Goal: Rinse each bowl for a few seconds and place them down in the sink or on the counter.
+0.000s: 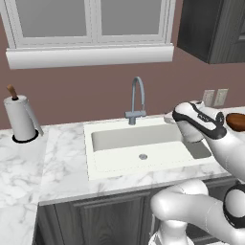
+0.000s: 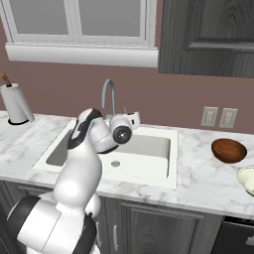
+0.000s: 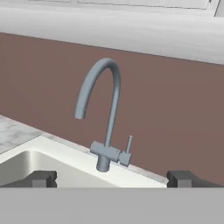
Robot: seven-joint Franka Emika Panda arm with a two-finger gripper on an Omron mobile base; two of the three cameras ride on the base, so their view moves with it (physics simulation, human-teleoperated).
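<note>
One brown bowl (image 2: 229,150) is seen on the counter (image 2: 198,173) at the right of the right base frame, well apart from the one sink (image 2: 149,166). The gripper (image 3: 111,178) is spread wide and empty, faced by one faucet (image 3: 103,113) at mid-frame.

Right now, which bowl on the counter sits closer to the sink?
The reddish-brown bowl is closer. It sits on the counter right of the sink, below the wall outlets. The pale bowl lies farther right, cut off by the picture's edge.

Brown wall (image 1: 86,91), white window (image 1: 91,19) (frosted panes), dark upper cabinet (image 2: 208,34).
</note>
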